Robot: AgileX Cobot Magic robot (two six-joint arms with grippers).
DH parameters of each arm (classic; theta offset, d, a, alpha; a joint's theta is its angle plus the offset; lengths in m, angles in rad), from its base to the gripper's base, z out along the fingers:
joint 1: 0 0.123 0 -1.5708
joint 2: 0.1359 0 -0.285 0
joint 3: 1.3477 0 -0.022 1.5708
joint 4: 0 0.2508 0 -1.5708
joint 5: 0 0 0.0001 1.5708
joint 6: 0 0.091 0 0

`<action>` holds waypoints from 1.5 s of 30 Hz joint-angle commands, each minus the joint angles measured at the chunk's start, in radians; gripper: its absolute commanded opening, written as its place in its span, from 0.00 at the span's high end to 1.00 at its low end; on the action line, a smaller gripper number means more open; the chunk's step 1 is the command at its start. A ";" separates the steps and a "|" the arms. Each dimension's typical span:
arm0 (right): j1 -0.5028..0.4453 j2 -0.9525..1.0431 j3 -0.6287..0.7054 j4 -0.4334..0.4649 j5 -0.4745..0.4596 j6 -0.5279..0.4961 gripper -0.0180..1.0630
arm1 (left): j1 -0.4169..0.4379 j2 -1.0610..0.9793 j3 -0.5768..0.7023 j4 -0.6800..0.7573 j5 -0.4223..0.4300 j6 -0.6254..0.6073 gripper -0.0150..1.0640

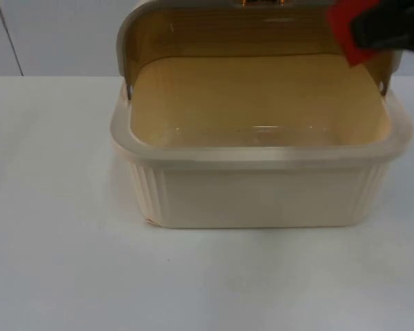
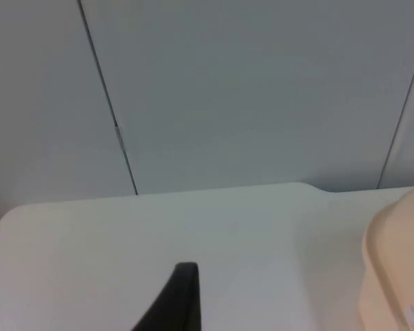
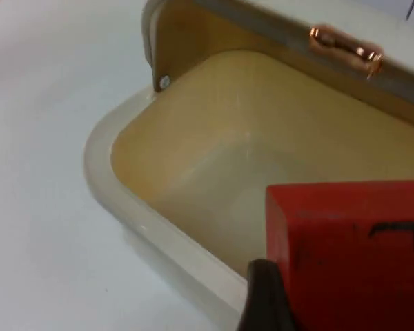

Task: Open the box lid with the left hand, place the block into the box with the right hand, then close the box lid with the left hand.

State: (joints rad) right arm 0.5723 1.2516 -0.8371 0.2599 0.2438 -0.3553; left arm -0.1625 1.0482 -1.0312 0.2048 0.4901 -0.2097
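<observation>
Cream box (image 1: 262,186) standing on the white table (image 1: 55,241), ribbed front wall toward the camera, lid (image 1: 193,27) swung up and back on its side hinges, inside bare and yellowish. Copper-coloured handle (image 3: 345,47) on the raised lid's edge, seen from the right wrist. Red block (image 1: 345,31) held in the right tool (image 1: 383,27), up above the box's far right corner, near the raised lid, not yet inside. From the right wrist, block (image 3: 352,255) pressed against a black fingertip (image 3: 265,296), hanging over the open cavity of the box (image 3: 124,193); tool clamped on the block. Left tool (image 2: 176,303) waiting off to the side of the box, above bare table (image 2: 124,234), a single black fingertip visible; open or closed cannot be told. Rounded edge of the box (image 2: 397,269) beside it, grey partition wall (image 2: 248,89) beyond the table's end.
</observation>
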 commanded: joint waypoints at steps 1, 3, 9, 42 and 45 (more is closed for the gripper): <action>0.007 0.064 -0.008 -0.053 -0.056 0.083 0.95 | -0.006 -0.007 0.000 0.004 0.003 -0.006 0.02; 0.007 0.129 -0.008 -0.050 -0.098 0.087 0.95 | -0.006 -0.007 0.000 0.004 0.003 -0.006 0.02; 0.007 0.277 -0.008 -0.052 -0.260 0.071 0.95 | -0.006 -0.007 0.000 0.004 0.003 -0.006 0.02; 0.007 0.445 -0.008 0.031 -0.505 0.071 0.01 | -0.006 -0.007 0.000 0.012 0.003 -0.006 0.02; 0.007 0.426 -0.008 0.031 -0.441 0.071 0.01 | -0.006 -0.007 0.000 0.012 0.003 -0.006 0.02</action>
State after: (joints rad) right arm 0.5723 1.6968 -0.8376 0.2969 -0.2313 -0.2806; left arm -0.1625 1.0482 -1.0312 0.2106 0.4920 -0.2097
